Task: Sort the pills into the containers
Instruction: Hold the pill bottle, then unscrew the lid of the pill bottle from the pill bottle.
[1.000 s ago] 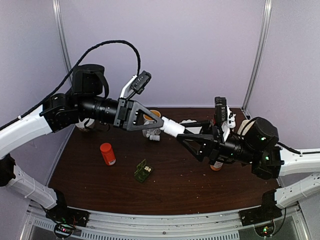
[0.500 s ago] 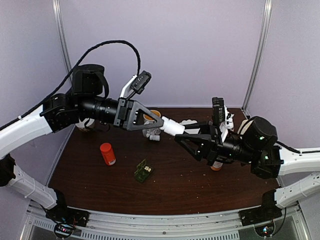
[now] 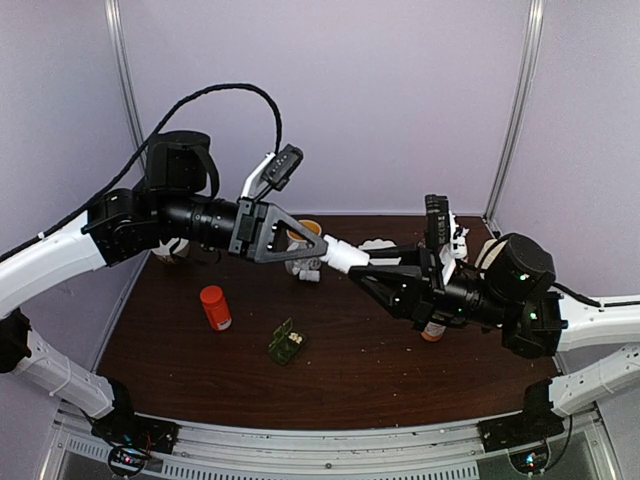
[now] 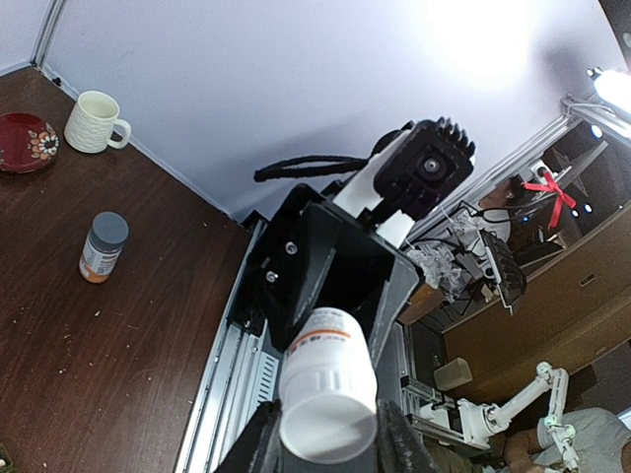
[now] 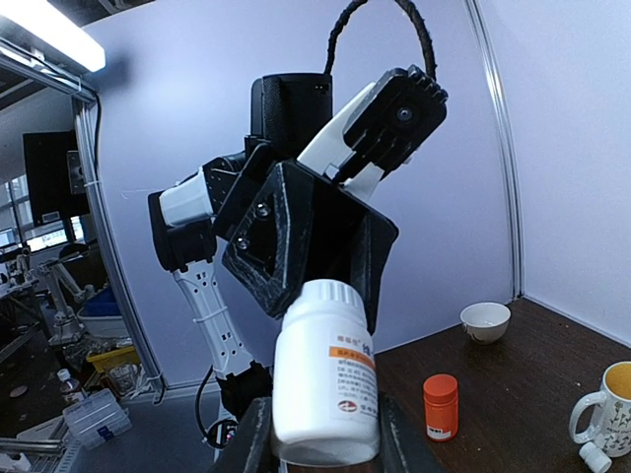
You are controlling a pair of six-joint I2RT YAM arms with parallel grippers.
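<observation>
Holding one white bottle (image 3: 345, 256) between them in the air above the middle of the tabletop (image 3: 400, 370), the left hand (image 3: 322, 244) and the right hand (image 3: 360, 272) meet end to end. We record the left hand closed on the bottle's cap end, with its fingers (image 4: 258, 445) pressed to either side. The right hand is closed on the base end, with its fingers (image 5: 252, 434) likewise against the bottle's sides. The bottle lies roughly level, its orange-printed label facing the right wrist camera. The pill box (image 3: 287, 342), dark green, rests on the tabletop left of centre and towards the near edge. It is well apart from both hands and its lid stands open; we cannot tell what its compartments hold. We also note an orange bottle (image 3: 214, 308) with an orange cap, upright on the left half, beyond the pill box. A yellow-lined mug (image 3: 305, 233) stands near the middle of the far edge, with a tiny white bottle (image 3: 310, 268) just beside it on its near side. A grey-capped bottle (image 4: 103, 246) stands upright towards the right edge, partly hidden under the right arm. A red dish (image 4: 24, 141) and a white mug (image 4: 94, 120) sit side by side near the far right corner, and a small bowl (image 5: 485, 320) sits near the far left corner.
</observation>
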